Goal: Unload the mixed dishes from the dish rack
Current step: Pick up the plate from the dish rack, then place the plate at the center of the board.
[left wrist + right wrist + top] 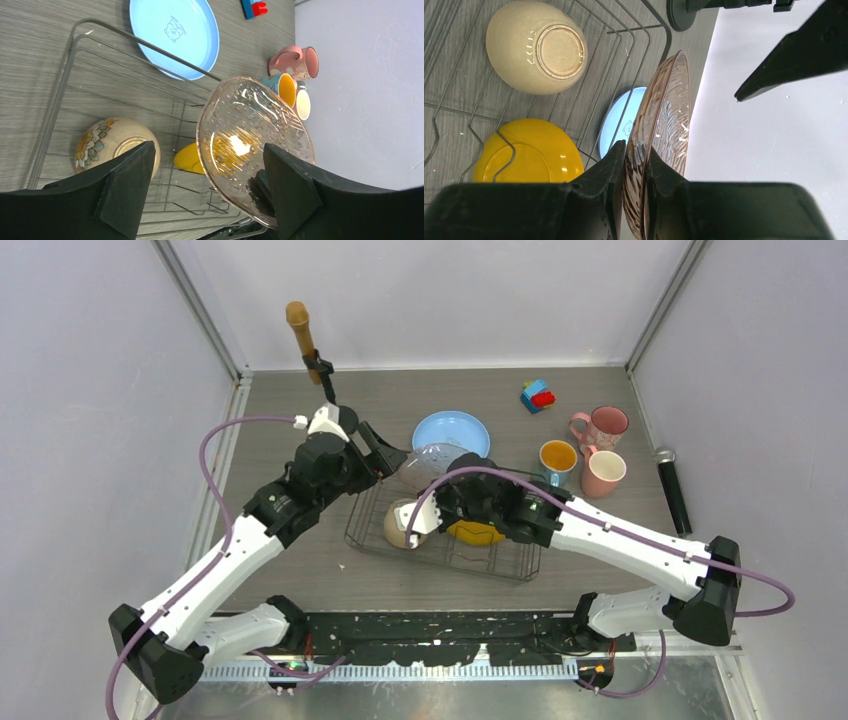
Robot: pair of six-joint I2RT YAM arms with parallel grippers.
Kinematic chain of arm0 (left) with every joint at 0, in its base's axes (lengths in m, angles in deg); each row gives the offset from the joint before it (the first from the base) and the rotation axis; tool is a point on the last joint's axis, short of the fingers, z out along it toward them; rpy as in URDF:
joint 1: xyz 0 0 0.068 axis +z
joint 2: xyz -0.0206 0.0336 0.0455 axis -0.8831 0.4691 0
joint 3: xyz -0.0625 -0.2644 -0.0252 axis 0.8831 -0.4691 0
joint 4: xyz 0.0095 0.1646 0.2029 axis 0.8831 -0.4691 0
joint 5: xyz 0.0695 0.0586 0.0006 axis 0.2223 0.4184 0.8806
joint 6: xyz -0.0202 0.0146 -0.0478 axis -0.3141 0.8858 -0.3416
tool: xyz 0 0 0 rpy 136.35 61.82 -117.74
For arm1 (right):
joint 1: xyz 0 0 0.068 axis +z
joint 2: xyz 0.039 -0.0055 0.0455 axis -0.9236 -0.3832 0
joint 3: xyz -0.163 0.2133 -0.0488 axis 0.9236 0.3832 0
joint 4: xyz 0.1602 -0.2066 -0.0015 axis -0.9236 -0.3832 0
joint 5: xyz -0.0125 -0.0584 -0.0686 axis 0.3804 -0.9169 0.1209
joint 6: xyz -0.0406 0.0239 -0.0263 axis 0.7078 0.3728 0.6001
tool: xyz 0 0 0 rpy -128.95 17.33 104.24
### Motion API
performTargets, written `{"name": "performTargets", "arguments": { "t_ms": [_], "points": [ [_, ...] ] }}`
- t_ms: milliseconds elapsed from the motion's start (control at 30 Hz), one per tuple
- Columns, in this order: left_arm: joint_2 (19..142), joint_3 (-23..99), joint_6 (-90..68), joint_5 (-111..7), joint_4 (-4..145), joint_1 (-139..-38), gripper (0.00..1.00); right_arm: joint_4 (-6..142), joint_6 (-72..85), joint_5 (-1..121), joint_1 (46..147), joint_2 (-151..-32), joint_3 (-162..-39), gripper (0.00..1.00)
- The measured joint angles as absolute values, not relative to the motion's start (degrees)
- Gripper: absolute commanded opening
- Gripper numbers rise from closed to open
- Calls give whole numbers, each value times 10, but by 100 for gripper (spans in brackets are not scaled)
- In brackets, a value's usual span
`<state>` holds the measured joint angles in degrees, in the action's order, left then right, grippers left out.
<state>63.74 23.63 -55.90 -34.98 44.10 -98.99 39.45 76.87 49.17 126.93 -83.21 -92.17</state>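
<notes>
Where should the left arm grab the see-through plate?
The see-through plate is thin and held up on edge by the right gripper. Probably best to pinch its free rim, coming from the side opposite that grip, one jaw on each face.

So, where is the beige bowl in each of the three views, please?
Top external: beige bowl left of centre, at the dish rack's left end.
Left wrist: bowl at lower left.
Right wrist: bowl at upper left, base toward camera.
Shared landmark: the yellow plate lying beside it in the rack.
</notes>
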Motion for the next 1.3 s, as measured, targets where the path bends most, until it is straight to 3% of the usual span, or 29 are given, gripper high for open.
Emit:
{"name": "performTargets", "arguments": {
  "t_ms": [133, 333, 433, 600, 700, 733, 800, 833, 867, 967, 1033, 1300],
  "points": [
    [639, 225, -572, -362, 453, -986, 61, 417, 786, 466, 1285, -836, -907, 10],
    [641, 209, -582, -371, 460, -980, 59, 444, 798, 455, 1295, -836, -900, 10],
    [648, 209, -583, -375, 465, -980, 50, 454, 804, 451, 1297, -836, -896, 10],
    [663, 207, -593, -385, 484, -979, 23, 467, 807, 451, 1297, -836, -892, 10],
    [673, 207, -594, -392, 490, -976, 0, 482, 808, 445, 1298, -836, -883, 10],
    [678, 207, -595, -397, 491, -974, 0, 488, 809, 441, 1298, -835, -879, 14],
    [687, 207, -597, -403, 495, -968, 0, 503, 810, 434, 1298, -835, -868, 33],
    [690, 207, -597, -405, 495, -968, 0, 507, 810, 433, 1298, -835, -864, 51],
    [693, 207, -597, -406, 495, -967, 0, 514, 805, 433, 1298, -835, -858, 59],
    [701, 207, -594, -415, 511, -960, 0, 531, 777, 435, 1298, -834, -844, 95],
    [705, 208, -591, -421, 524, -952, 0, 546, 753, 437, 1298, -827, -830, 99],
    [803, 258, -550, -454, 566, -893, 0, 604, 615, 441, 1299, -694, -716, 100]
  ]
}}
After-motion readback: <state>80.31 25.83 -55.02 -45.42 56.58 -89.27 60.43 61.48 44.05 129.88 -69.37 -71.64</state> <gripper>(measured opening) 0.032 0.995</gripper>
